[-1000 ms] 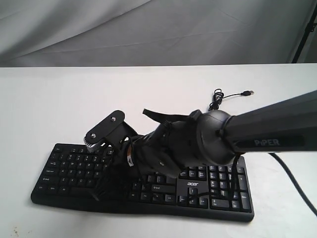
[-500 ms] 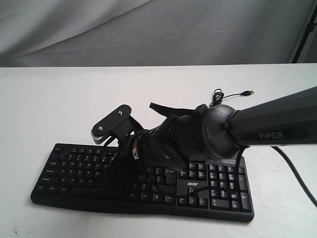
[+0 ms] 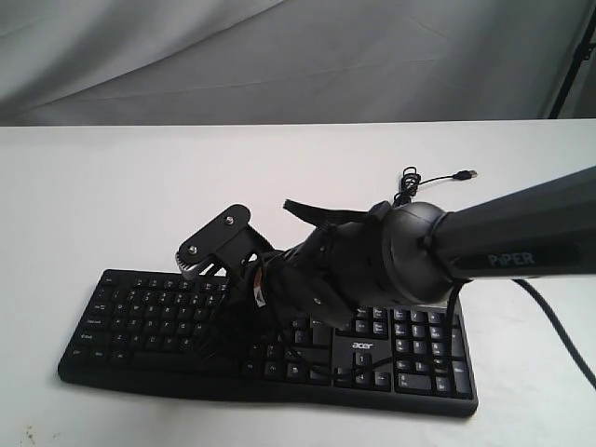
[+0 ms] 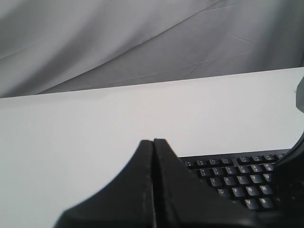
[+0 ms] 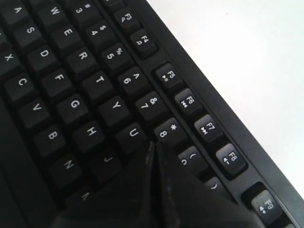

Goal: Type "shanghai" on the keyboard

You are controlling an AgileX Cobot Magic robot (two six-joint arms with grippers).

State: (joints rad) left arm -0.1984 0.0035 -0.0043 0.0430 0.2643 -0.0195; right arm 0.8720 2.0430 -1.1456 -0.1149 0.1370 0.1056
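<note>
**Student:** What has changed, reading from the left?

**Instructor:** The left gripper (image 4: 153, 142) sits off the keyboard's left end and shows nothing that can be compared. The keyboard (image 3: 140, 321) lies along the near edge of the counter (image 3: 112, 186), its number pad toward the near right corner. Above it, the right arm's wrist has slid rightward over the last second, but only slightly, staying over the middle of the letter block. The thin USB cable (image 3: 419, 180) trails toward the far right corner, unplugged.

**Student:** What does that shift mean for the word?

**Instructor:** The right gripper (image 5: 153, 146) now points just beside the U key (image 5: 133, 133) and the 8 key (image 5: 167, 131), over the place where I should lie. This suggests the final letter is in hand, though the key itself is hidden.

**Student:** And the pincers?

**Instructor:** Both are fully closed, fingers pressed together with no gap, gripping nothing. The right one serves as a single pointed stylus. Whether its tip actually presses a key cannot be told.
</note>
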